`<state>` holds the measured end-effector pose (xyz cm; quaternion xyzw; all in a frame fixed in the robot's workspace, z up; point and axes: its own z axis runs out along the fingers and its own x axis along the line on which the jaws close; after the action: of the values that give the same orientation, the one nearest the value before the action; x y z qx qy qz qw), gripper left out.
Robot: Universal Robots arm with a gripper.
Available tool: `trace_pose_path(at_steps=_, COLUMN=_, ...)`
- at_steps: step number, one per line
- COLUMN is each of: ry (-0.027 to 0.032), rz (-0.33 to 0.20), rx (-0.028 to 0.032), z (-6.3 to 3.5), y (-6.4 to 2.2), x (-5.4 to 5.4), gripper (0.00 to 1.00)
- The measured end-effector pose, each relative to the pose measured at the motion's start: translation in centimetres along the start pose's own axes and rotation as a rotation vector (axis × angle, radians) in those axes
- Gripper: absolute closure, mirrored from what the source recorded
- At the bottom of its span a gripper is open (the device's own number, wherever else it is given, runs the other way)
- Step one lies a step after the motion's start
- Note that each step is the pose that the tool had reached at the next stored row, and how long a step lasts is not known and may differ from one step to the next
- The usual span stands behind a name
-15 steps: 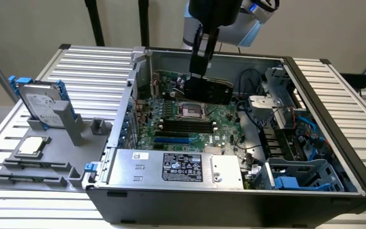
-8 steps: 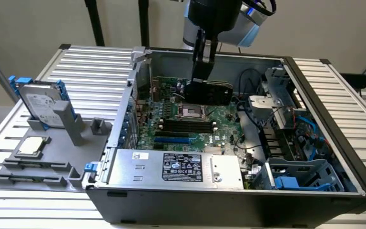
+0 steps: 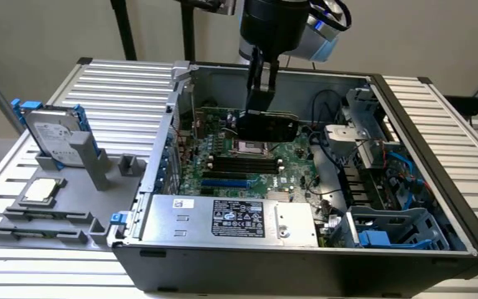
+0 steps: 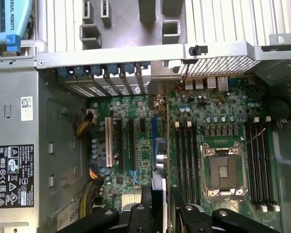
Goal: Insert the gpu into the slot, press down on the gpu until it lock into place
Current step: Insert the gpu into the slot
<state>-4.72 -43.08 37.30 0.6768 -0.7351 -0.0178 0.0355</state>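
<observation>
The gripper [image 3: 260,111] hangs from the arm in the upper middle of the exterior view, inside the open computer case [image 3: 438,187]. Its two dark fingers are clamped on the top edge of the gpu [image 3: 268,126]. The black card is held up in the air, tilted a little, over the green motherboard [image 3: 293,163]. In that picture it sits just above the square silver processor socket [image 3: 245,147].

The slot [image 3: 224,184], a bright-blue strip, lies lower in the frame, past the parallel black memory strips [image 3: 243,163] and just above the silver power supply [image 3: 231,218]. The card is well apart from it and not seated.

In the wrist view the fingers [image 4: 146,209] reach toward the board with a narrow gap between them. A thin pale edge shows in that gap, though I cannot tell for sure that it is the card. The blue strip runs lengthwise beyond the fingertips, roughly in line with them, beside a white connector [image 4: 108,141].

Toward the exterior view's left, outside the case, a grey fixture [image 3: 98,212] stands on the ribbed metal table [image 3: 114,81]. It holds a hard drive [image 3: 55,134] with blue rails standing upright and a processor chip [image 3: 42,190] lying flat
</observation>
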Motion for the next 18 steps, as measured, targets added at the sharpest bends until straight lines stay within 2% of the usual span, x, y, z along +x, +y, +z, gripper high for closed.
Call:
trace_pose_path(at_steps=4, ry=-0.0003, rz=0.003, rx=-0.0001, z=0.78, y=0.58, x=0.2, gripper=0.74)
trace_pose_path(at_steps=11, ry=-0.0013, rz=0.004, rx=-0.0002, z=2.08, y=0.95, x=1.0, gripper=0.74)
trace_pose_path(at_steps=15, ry=-0.0060, rz=0.004, rx=-0.0006, z=2.74, y=1.20, x=1.4, gripper=0.74)
trace_pose_path(at_steps=18, ry=-0.0122, rz=0.004, rx=-0.0010, z=3.19, y=1.24, x=1.7, gripper=0.74)
